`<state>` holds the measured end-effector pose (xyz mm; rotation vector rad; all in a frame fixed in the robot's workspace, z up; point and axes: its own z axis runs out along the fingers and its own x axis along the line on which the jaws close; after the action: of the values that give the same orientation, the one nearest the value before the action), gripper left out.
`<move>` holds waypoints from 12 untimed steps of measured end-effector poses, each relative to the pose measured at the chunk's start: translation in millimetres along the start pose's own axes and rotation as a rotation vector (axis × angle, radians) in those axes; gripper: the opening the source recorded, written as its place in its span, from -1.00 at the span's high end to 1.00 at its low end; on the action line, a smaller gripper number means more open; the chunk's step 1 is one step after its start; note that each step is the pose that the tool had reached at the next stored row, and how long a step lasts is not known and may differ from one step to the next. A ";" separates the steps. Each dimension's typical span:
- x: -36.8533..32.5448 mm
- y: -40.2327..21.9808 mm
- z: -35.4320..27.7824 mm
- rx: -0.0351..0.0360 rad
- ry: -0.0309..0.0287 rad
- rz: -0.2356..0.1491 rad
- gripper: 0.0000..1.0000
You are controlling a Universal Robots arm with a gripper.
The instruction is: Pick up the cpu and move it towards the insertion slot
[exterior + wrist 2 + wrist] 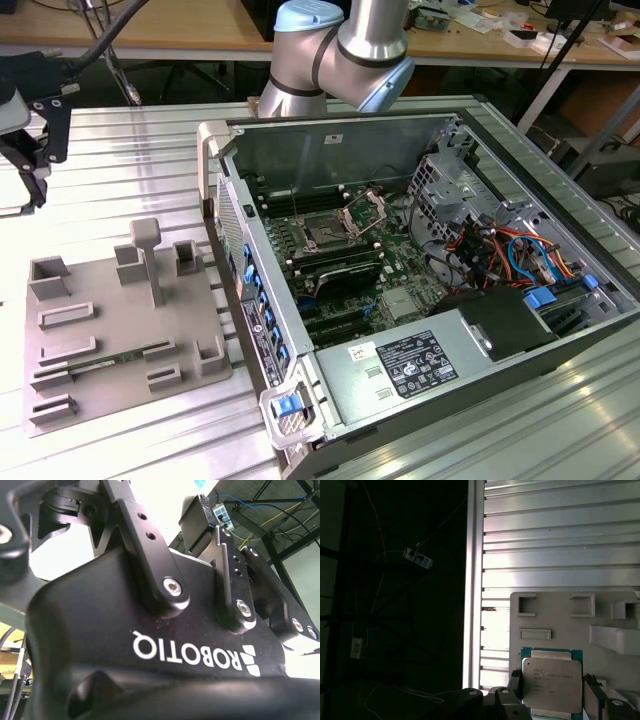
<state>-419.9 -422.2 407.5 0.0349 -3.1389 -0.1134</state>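
Observation:
In the first wrist view the cpu (551, 682), a flat square chip with a silvery top and a thin green rim, sits between my gripper's (553, 692) dark fingers (515, 686), one at each side edge. The gripper is shut on the cpu and holds it above the grey tray (560, 625). In the exterior view the gripper (30, 165) hangs at the far left, over the table's edge and above the tray (120, 330). The insertion slot (325, 233), a dark square socket with its silver bracket (365, 210) raised, lies on the green board inside the open computer case, near the exterior view's middle.
The case's pale wall (215, 190) stands between the tray and the board. Raised blocks (148, 255) stick up from the tray. Memory slots (340, 275), cables (500, 250) and a power supply (410, 365) fill the case. The arm's elbow (340, 50) stands behind it.

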 end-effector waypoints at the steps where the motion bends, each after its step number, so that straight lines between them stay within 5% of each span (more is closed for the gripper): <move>1: -0.7 0.0 0.0 0.0000 0.0000 0.000 -0.09; 12: -14.5 -0.3 0.3 0.0000 0.0000 0.000 -0.09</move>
<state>-405.4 -422.2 407.2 0.0350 -3.1389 -0.1134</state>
